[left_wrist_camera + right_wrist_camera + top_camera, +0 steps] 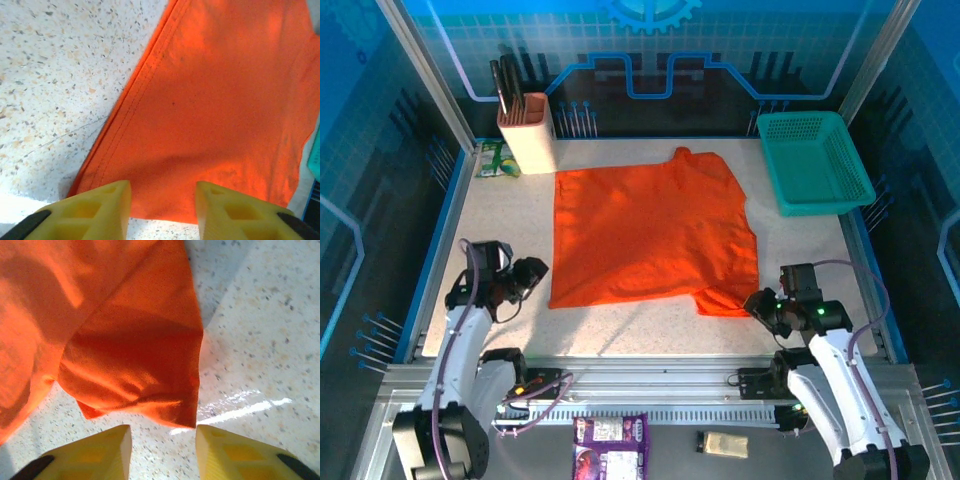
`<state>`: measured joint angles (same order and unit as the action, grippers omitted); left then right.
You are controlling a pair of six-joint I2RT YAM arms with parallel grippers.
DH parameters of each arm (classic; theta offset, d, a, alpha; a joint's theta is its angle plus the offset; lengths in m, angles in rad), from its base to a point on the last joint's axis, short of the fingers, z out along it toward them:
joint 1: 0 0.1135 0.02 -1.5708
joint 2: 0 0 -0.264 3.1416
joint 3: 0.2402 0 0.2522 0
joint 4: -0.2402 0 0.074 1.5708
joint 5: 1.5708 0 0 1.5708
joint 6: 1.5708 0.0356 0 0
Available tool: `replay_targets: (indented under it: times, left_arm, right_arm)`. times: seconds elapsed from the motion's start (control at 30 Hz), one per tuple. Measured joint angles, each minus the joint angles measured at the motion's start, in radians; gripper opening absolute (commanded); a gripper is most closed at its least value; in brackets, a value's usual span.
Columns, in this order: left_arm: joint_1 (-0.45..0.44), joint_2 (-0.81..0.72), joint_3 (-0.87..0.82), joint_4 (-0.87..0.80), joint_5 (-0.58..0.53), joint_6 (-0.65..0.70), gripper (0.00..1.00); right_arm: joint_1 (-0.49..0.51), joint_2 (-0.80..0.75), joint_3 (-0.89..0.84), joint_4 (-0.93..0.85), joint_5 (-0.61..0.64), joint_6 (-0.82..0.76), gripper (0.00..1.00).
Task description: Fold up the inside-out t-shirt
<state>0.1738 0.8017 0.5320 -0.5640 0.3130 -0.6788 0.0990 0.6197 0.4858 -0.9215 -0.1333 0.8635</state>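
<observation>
The bright orange t-shirt (650, 230) lies spread flat across the middle of the speckled table. My left gripper (532, 272) hovers open just left of its near left corner; the hemmed corner of the t-shirt (210, 110) lies just beyond my yellow fingertips (107, 202), with nothing between them. At the shirt's near right corner my right gripper (757, 303) stands open. A rumpled sleeve (137, 360) sits right in front of its yellow fingers (222, 447), and bare table shows between them.
A teal mesh basket (813, 160) stands at the back right. A beige knife block (526, 130) and a green packet (496, 160) occupy the back left corner. Blue rails edge the table; packets (610, 440) lie below the front frame.
</observation>
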Motion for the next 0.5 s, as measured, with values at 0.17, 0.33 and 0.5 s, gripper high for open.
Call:
replay_targets:
  times: [0.17, 0.33, 0.5]
  left_arm:
    - [-0.011, 0.005, 0.102, -0.041, -0.007, 0.017, 0.36]
    - [-0.18, 0.195, 0.189, -0.025, -0.01, 0.05, 0.34]
    - [-0.296, 0.409, 0.192, 0.055, -0.01, 0.057, 0.33]
  right_arm:
    - [0.082, 0.031, 0.099, -0.045, 0.039, 0.01, 0.48]
    - [0.178, 0.22, 0.17, 0.037, 0.035, -0.042, 0.55]
    - [0.279, 0.451, 0.191, 0.158, 0.009, -0.113, 0.95]
